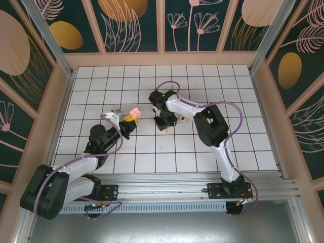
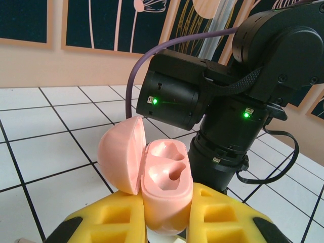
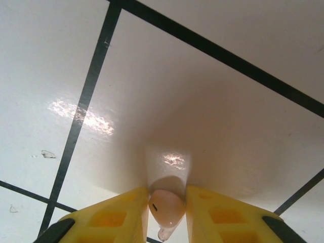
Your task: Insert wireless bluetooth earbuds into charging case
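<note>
One earbud [image 3: 165, 206] is pinched in the right end effector [image 3: 167, 215] near the counter [image 3: 228, 101]; the left end effector [image 2: 167, 217] clamps the charging case [image 2: 164, 174] by its base, lid [image 2: 119, 154] open, presenting its sockets for insertion.

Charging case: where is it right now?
The charging case is clamped lid-open in the left gripper, left of centre in the top view, with the right arm close behind it.
</note>
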You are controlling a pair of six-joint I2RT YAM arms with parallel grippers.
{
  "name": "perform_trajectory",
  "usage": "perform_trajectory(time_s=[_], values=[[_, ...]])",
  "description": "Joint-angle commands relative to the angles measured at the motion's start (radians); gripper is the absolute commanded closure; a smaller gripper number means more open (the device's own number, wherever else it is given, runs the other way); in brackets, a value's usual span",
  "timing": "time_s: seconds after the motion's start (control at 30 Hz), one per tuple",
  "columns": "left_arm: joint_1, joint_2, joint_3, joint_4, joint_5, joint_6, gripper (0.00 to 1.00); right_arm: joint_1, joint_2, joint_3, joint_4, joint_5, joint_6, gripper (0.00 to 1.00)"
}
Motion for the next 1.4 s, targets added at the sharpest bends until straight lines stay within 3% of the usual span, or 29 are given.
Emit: perform_trajectory(time_s=[0.0, 0.37, 0.83, 1.1, 1.37], values=[[0.008, -0.023, 0.021, -0.008, -0.007, 0.022, 0.85, 0.009, 0.0, -0.012, -0.001, 0.032, 0.022, 0.76], [0.008, 0.011, 0.071, -0.069, 0.087, 0.088, 0.85, -0.004, -0.172, -0.121, 0.178, 0.014, 0.051, 0.79], [-0.078, 0.179, 0.186, -0.071, 0.271, 0.185, 0.85, -0.034, -0.72, -0.575, 0.747, -0.01, 0.015, 0.8], [-0.099, 0.232, 0.235, -0.088, 0.359, 0.277, 0.84, -0.031, -0.918, -0.758, 0.976, -0.202, -0.061, 0.82], [-0.101, 0.241, 0.254, -0.088, 0.359, 0.283, 0.84, -0.007, -0.968, -0.85, 1.111, -0.293, -0.049, 0.82]])
